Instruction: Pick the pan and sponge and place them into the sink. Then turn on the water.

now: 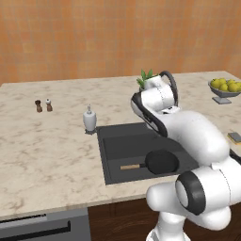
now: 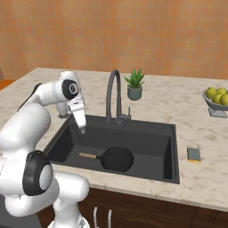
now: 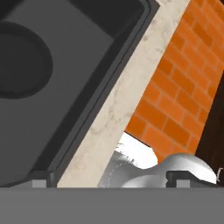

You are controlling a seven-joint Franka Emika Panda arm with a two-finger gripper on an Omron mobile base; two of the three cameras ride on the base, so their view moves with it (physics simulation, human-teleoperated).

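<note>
Pan [image 2: 117,159] lies in the sink [image 2: 171,151]; sponge [image 2: 193,154] on counter; pincer [image 2: 82,129] wide, empty.

The pan [image 2: 117,159] is looking matt black with a light wooden handle, lying in the smooth dark grey sink [image 2: 133,129]. The counter [image 1: 47,146] is showing polished, veined beige marble. The sponge [image 2: 193,154] is appearing soft, yellow under a greyish top.

The round black pan [image 2: 117,159] lies flat inside the dark grey sink [image 2: 156,129], below the open fingers [image 2: 83,130], its wooden handle pointing left. The small yellow sponge [image 2: 193,154] lies on the counter, far from the fingers.
</note>
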